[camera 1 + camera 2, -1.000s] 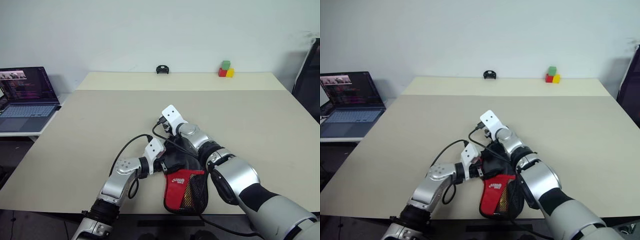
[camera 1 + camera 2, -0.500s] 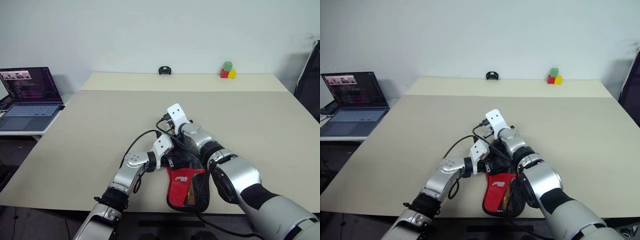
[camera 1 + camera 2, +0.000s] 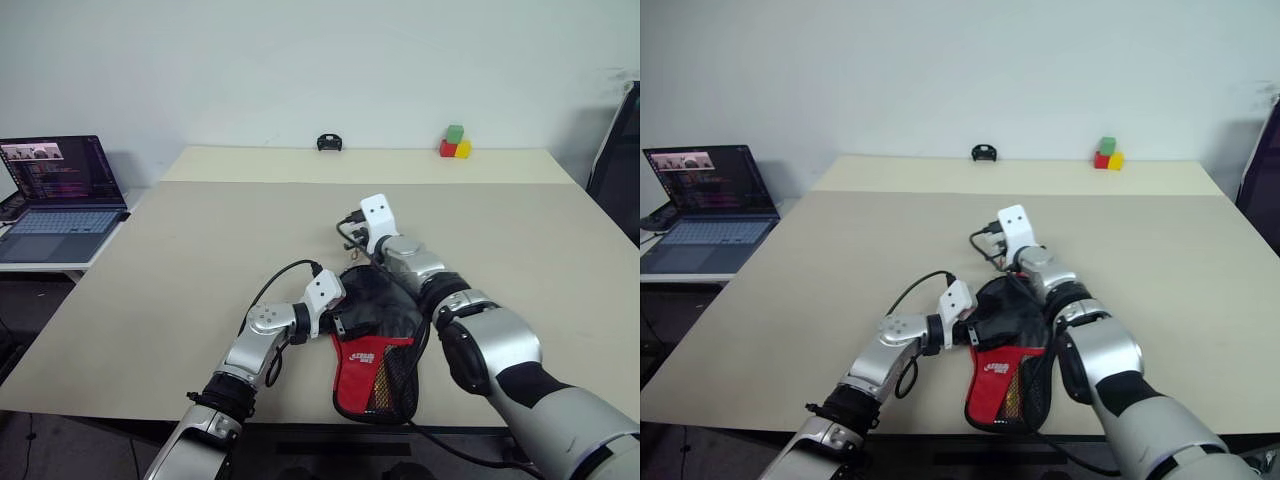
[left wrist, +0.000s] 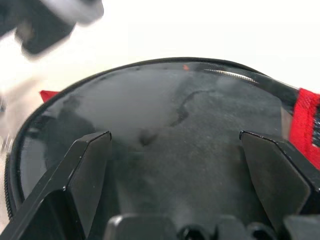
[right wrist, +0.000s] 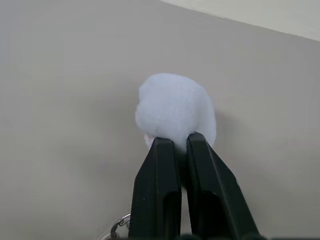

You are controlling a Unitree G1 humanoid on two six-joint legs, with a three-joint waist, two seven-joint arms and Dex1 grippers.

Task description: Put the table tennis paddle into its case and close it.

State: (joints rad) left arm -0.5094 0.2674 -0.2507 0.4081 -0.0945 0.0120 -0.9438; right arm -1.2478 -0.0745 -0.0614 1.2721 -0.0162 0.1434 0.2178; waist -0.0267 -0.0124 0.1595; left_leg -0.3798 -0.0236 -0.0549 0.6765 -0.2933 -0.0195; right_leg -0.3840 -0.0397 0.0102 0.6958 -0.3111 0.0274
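The black and red case (image 3: 376, 345) lies near the table's front edge, its red mesh handle end toward me. My left gripper (image 4: 175, 135) is open, its fingers (image 4: 87, 165) astride the round black part inside the zipper rim (image 4: 150, 62). In the head views that gripper (image 3: 338, 322) sits at the case's left side. Off the far rim of the case, my right gripper (image 5: 175, 142) is shut, pinching the edge of the white ball charm (image 5: 175, 107) above the bare table. The paddle is hidden.
An open laptop (image 3: 55, 190) stands on a side table to the left. A stack of small red, green and yellow blocks (image 3: 453, 143) and a small black object (image 3: 328, 141) rest at the table's (image 3: 200, 240) far edge.
My right hand has swung to the right and a little away along the case's far rim, rolling at the wrist. The left gripper has stayed open at the case's left side.
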